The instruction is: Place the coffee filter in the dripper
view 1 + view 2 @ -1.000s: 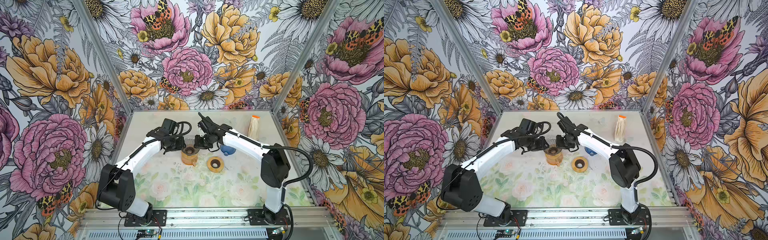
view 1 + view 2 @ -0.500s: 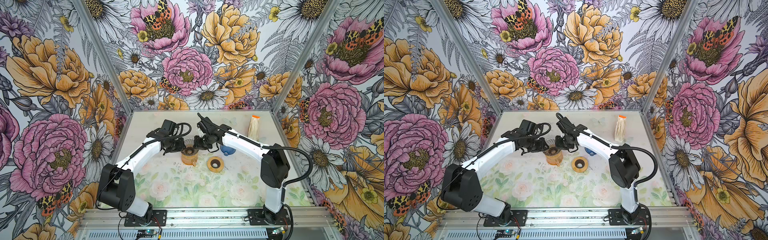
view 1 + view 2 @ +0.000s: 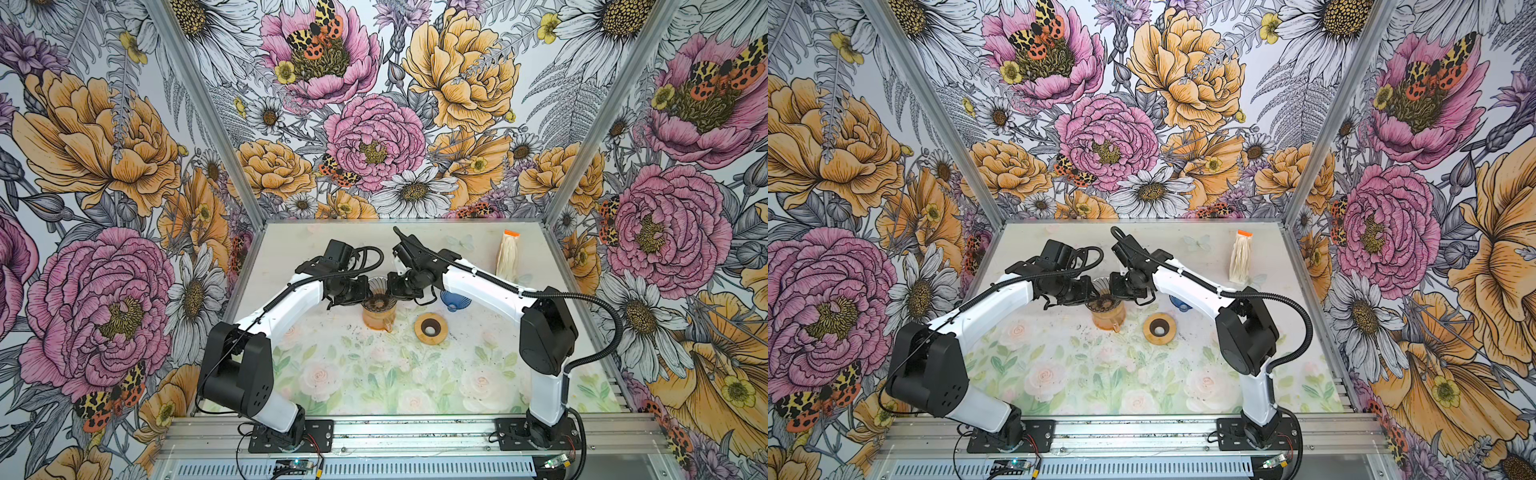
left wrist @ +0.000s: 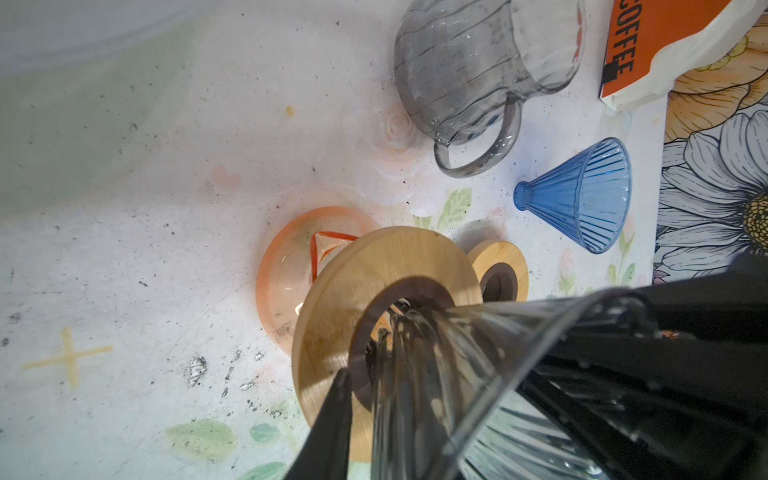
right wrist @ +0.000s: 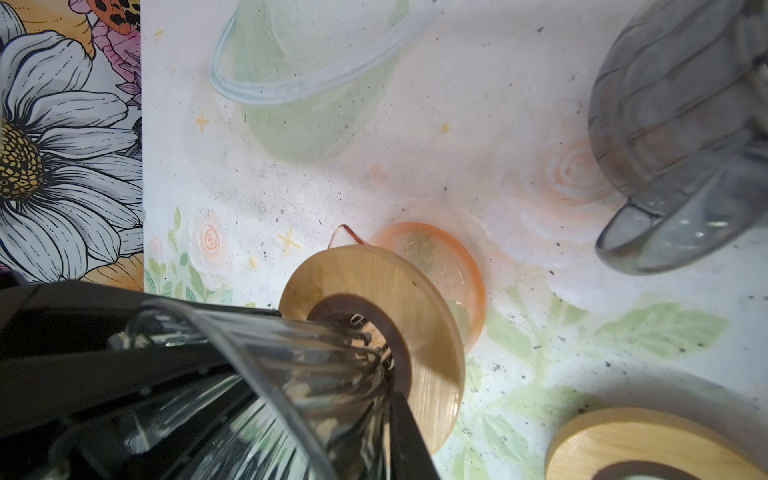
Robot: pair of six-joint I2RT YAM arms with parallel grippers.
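On the table, the coffee filter pack lies untouched far back right, well apart from the orange carafe bearing the clear, filterless dripper, its rim pinched by left jaws and right jaws: placing seemingly unstarted.

The filter pack and the clear dripper are cut off by the left wrist view's edges. In the right wrist view the grey pitcher is blurred and cropped.
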